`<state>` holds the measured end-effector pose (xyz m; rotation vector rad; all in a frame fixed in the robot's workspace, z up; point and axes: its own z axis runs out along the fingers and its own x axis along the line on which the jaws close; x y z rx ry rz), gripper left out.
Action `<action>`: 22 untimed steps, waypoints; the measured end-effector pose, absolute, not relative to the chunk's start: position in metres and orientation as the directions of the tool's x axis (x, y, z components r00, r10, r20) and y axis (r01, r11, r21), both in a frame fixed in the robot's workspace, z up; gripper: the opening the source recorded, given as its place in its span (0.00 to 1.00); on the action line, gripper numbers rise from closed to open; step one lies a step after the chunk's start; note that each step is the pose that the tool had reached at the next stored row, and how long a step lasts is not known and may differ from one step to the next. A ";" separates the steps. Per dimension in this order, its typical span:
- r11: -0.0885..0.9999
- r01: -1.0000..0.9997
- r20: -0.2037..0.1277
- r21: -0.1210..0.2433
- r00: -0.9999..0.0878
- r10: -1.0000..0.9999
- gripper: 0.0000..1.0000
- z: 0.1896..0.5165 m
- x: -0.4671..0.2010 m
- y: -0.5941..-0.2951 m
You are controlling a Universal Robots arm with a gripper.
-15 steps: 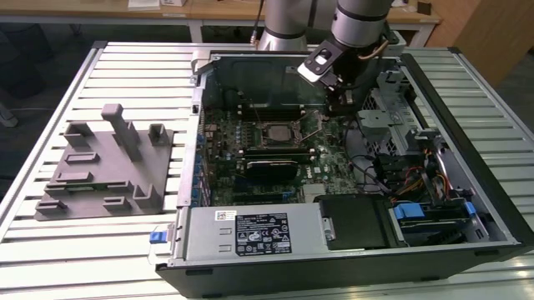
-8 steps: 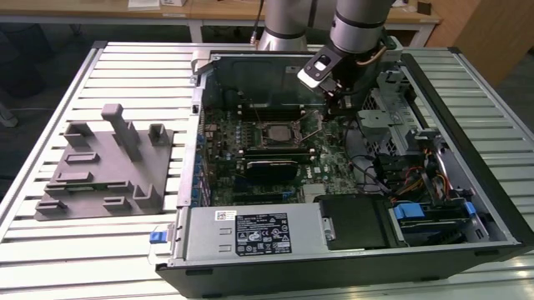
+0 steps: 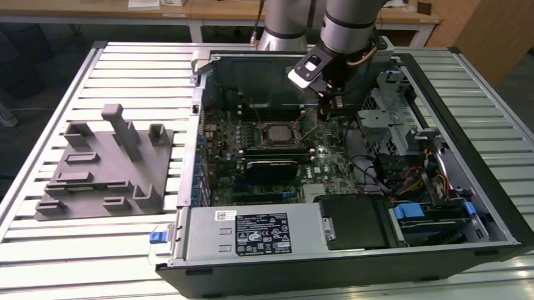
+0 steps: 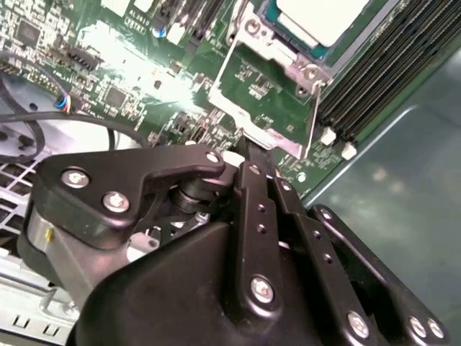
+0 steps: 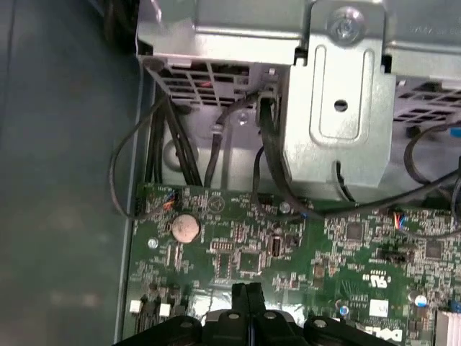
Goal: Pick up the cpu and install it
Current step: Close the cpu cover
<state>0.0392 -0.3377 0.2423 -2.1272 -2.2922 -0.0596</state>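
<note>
The cpu (image 4: 318,17) shows its silvery-white top inside the metal-framed socket (image 4: 263,86) on the green motherboard; in the exterior view the cpu (image 3: 276,132) lies in the middle of the open computer case. My gripper (image 3: 327,107) hangs low over the board, on the exterior view's right of the socket. Its black fingers (image 4: 253,180) are shut with nothing between them. In the second wrist view the gripper (image 4: 245,149) has its tips close to the socket's edge, near the thin lever (image 4: 314,115). In the first wrist view the gripper (image 5: 248,290) points at the board.
A grey fixture (image 3: 104,169) lies on the slatted table at the exterior view's left. Inside the case are a black block (image 3: 271,169), the power supply (image 3: 250,234), a metal drive cage (image 5: 338,101), loose black cables (image 5: 266,166), a coin battery (image 5: 186,228) and memory slots (image 4: 382,65).
</note>
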 end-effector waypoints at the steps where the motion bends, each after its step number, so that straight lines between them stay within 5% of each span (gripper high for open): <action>1: 0.074 0.997 0.036 0.018 -0.075 0.997 0.11 0.243 0.039 -0.338; 22: 0.074 0.997 0.042 0.019 -0.075 0.996 0.11 0.246 -0.004 -0.338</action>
